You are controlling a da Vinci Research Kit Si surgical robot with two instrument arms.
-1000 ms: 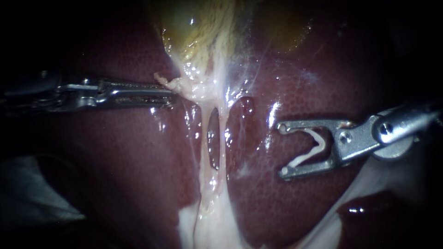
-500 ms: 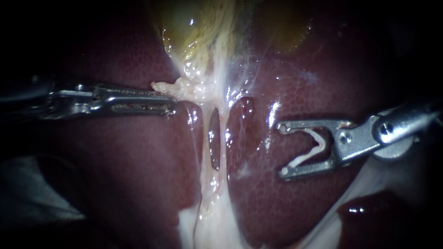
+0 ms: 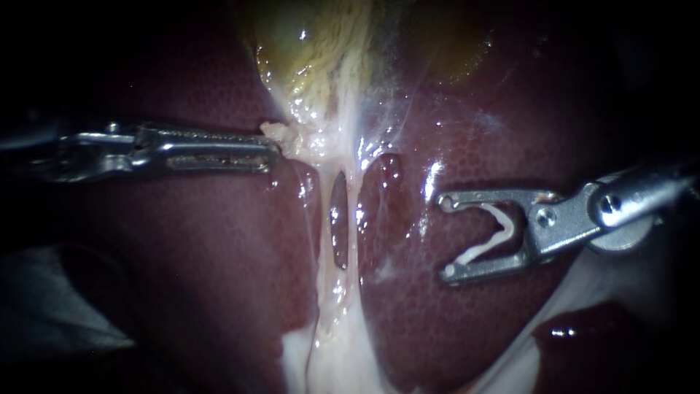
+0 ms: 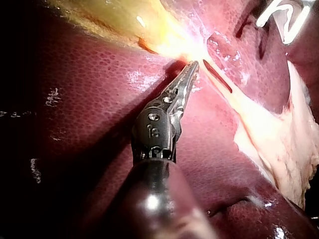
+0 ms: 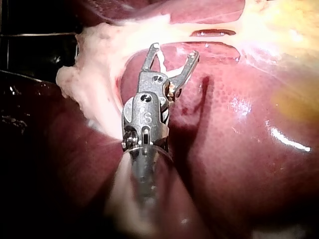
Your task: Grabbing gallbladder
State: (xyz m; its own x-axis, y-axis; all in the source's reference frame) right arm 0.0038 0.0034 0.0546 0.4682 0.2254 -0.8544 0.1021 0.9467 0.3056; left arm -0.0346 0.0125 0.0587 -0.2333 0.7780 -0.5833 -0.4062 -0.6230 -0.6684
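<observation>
The yellow-green gallbladder lies at the top over the dark red liver. My left instrument comes in level from the left. Its jaws lie together on a small pale lump of tissue at the gallbladder's lower end; in the left wrist view the tip meets that pale tissue. Two thin pale tubes run down from there with a slit between them. My right instrument hovers over the liver to their right, its jaws wide apart and holding a white clip.
White fatty tissue spreads below the tubes and along the lower right. Wet highlights lie on the liver. In the right wrist view the clip-bearing jaws point at a pale tissue band.
My left instrument's tip dipped a little, then came back up, and the pale lump at its tip shifted with it. The right instrument and its clip stayed still.
</observation>
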